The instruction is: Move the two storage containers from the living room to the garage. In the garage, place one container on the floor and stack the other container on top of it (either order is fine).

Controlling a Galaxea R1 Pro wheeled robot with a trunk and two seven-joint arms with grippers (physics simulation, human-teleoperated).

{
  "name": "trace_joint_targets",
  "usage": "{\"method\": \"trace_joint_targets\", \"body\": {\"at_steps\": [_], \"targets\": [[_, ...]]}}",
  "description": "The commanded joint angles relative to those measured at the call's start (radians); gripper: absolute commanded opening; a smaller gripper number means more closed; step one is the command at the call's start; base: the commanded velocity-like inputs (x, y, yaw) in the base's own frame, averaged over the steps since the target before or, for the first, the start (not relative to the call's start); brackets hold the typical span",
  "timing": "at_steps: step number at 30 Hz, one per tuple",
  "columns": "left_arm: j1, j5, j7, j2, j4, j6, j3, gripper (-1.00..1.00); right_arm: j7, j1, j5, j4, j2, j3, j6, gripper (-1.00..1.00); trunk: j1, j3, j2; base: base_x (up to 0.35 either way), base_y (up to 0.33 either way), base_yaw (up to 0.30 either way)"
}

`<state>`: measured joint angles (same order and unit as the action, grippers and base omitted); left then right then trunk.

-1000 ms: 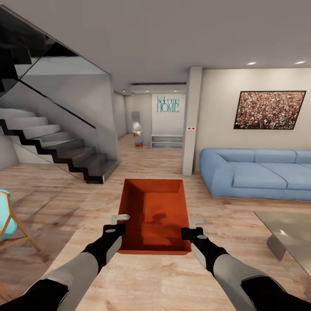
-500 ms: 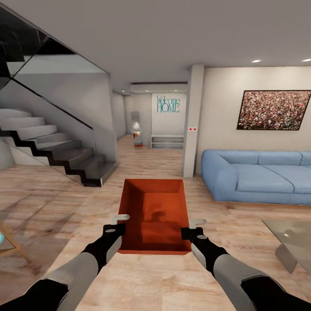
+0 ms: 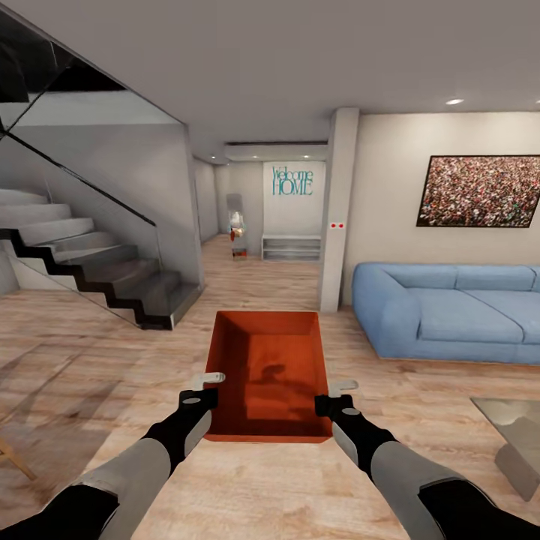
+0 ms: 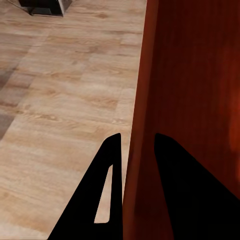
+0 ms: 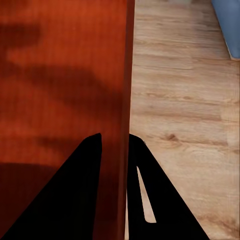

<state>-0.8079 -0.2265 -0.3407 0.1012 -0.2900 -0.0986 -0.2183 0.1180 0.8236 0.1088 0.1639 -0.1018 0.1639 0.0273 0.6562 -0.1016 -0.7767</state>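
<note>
I carry one orange-red storage container (image 3: 270,371), open-topped and empty, out in front of me above the light wood plank floor of the living room. My left gripper (image 3: 204,386) is shut on its left wall, and the left wrist view has that wall (image 4: 137,125) pinched between the two black fingers (image 4: 107,190). On the opposite side my right gripper (image 3: 336,394) is shut on the right wall (image 5: 125,100), one finger inside the bin and one outside. The container hangs level between both arms.
A staircase with a glass side (image 3: 112,262) rises at the left. A grey pillar (image 3: 334,210) stands ahead, with a blue sofa (image 3: 450,311) to its right and a glass coffee table (image 3: 517,427) at the lower right. A hallway with a "Welcome HOME" wall (image 3: 291,181) opens straight ahead.
The camera has moved forward: the sofa, picture and coffee table slid right, the turquoise chair at the left left the view. Container and grippers hold the same pose.
</note>
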Motion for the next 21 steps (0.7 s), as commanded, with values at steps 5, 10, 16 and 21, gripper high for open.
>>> {"method": "trace_joint_targets", "body": {"at_steps": [5, 10, 16, 21], "targets": [[-0.002, 0.027, -0.014, -0.002, -0.006, -0.006, 0.059, -1.00, 0.005, 0.000, 0.017, -0.003, 0.001, 0.000, -0.003, -1.00, 0.001, -0.002, -0.001, 0.322, 0.000, 0.000], [-0.002, 0.027, -0.014, -0.002, -0.006, -0.006, 0.059, -1.00, 0.005, 0.000, 0.017, -0.003, 0.004, 0.000, -0.004, -1.00, 0.001, -0.002, -0.001, 0.322, 0.000, 0.000], [-0.002, 0.027, -0.014, -0.002, -0.005, -0.006, 0.059, -1.00, 0.005, 0.000, 0.017, -0.003, 0.004, 0.000, -0.004, -1.00, 0.001, -0.002, -0.001, 0.323, 0.000, 0.000], [-0.002, 0.027, -0.014, -0.002, -0.004, -0.006, 0.059, -1.00, 0.005, 0.000, 0.017, -0.003, 0.002, 0.000, -0.004, -1.00, 0.001, -0.002, -0.001, 0.324, 0.000, 0.000]]}}
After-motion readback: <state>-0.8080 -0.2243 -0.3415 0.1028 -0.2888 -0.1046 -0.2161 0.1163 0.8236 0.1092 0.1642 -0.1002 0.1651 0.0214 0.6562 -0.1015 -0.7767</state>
